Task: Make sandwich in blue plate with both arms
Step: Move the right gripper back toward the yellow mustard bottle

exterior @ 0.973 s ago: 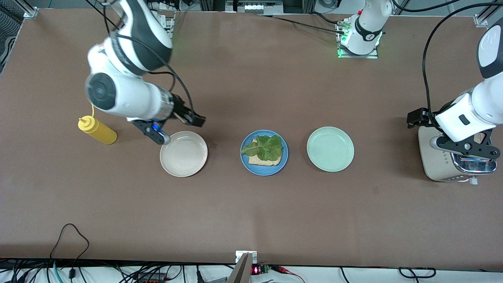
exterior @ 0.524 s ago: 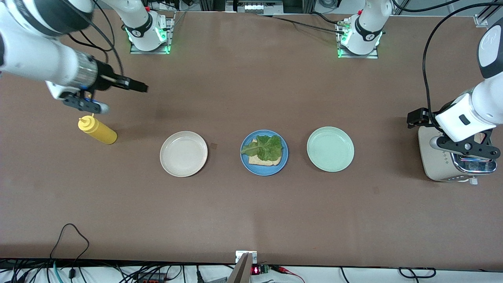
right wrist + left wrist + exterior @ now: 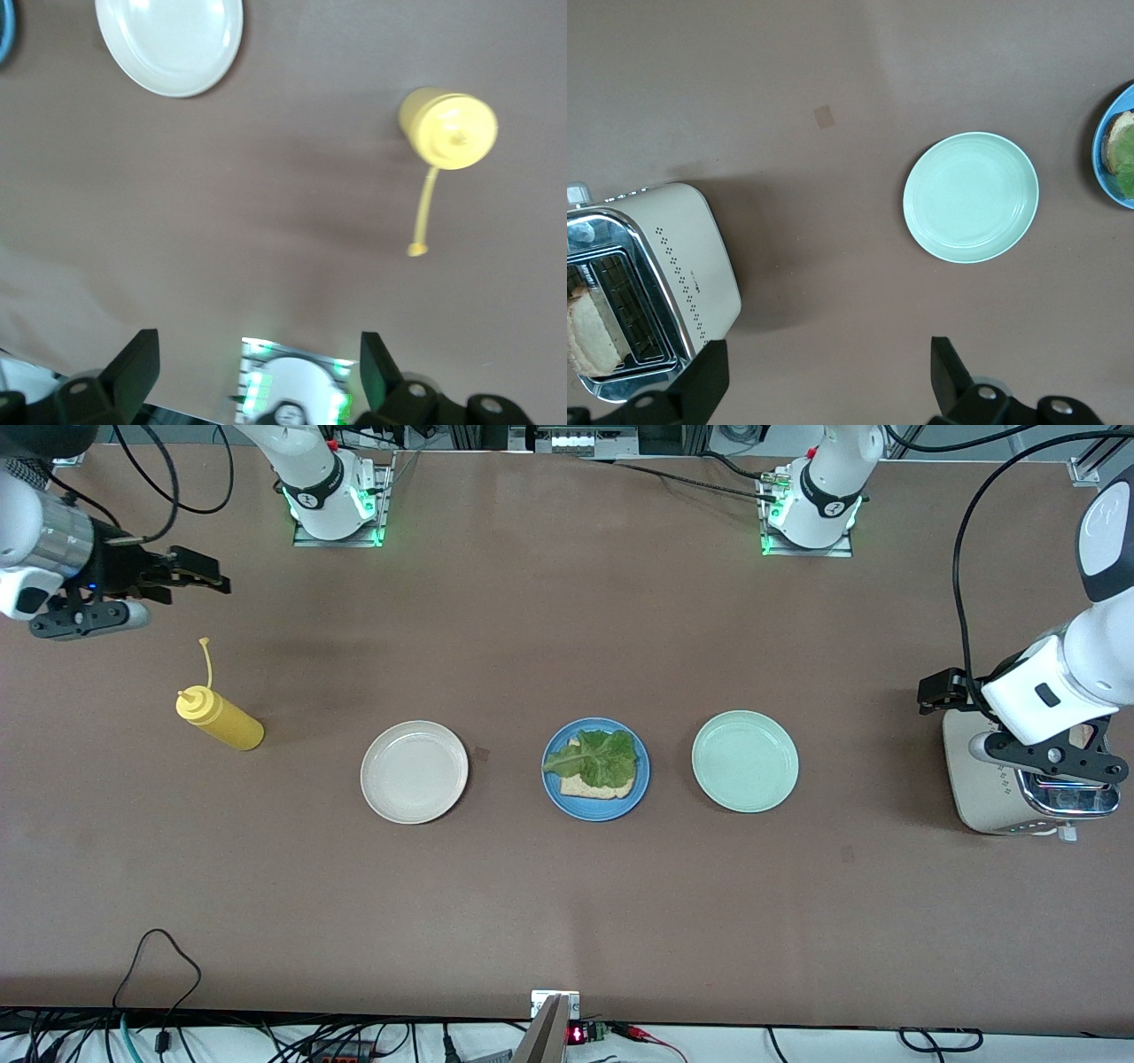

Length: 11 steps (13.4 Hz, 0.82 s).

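Note:
The blue plate (image 3: pixel 554 793) sits mid-table and holds one toasted bread slice (image 3: pixel 589 787) with a green lettuce leaf (image 3: pixel 598 757) on top. Its edge shows in the left wrist view (image 3: pixel 1101 146). A second bread slice (image 3: pixel 586 332) stands in the toaster's slot. My left gripper (image 3: pixel 936 691) hangs open and empty over the table next to the toaster (image 3: pixel 983 788); its jaws (image 3: pixel 827 363) are wide apart. My right gripper (image 3: pixel 199 574) is open and empty, up over the table's right-arm end, above the yellow bottle's area (image 3: pixel 257 350).
A cream-white plate (image 3: pixel 414 771) (image 3: pixel 168 40) lies beside the blue plate toward the right arm's end. A mint-green plate (image 3: pixel 744 761) (image 3: pixel 970 197) lies toward the left arm's end. A yellow squeeze bottle (image 3: pixel 219 722) (image 3: pixel 447 128) lies near the right arm's end.
My right gripper has swung away from the cream-white plate, up and out to its own end of the table past the yellow bottle. The left arm has not moved.

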{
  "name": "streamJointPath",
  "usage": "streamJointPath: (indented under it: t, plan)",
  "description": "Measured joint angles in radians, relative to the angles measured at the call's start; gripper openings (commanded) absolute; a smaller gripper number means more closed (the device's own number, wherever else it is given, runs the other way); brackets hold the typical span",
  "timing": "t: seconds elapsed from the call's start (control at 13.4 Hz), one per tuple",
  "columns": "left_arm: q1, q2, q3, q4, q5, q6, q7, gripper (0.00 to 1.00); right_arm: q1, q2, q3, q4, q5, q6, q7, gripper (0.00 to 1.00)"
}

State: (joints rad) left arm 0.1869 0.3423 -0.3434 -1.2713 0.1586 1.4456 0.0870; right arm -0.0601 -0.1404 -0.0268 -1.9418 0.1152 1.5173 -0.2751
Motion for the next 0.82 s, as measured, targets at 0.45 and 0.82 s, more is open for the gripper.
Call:
streamJointPath:
  t: [0.45,0.82]
  plan:
    - [0.0,0.0,0.0,0.0,0.0,0.0,0.0,1.0,-0.119,0.038,-0.15,-0.096,-0.024,0.213,-0.554,1.0]
    - [0.0,0.0,0.0,0.0,0.0,0.0,0.0,1.0,-0.209,0.136,-0.17,-0.112,0.009,0.41,-0.947,1.0]
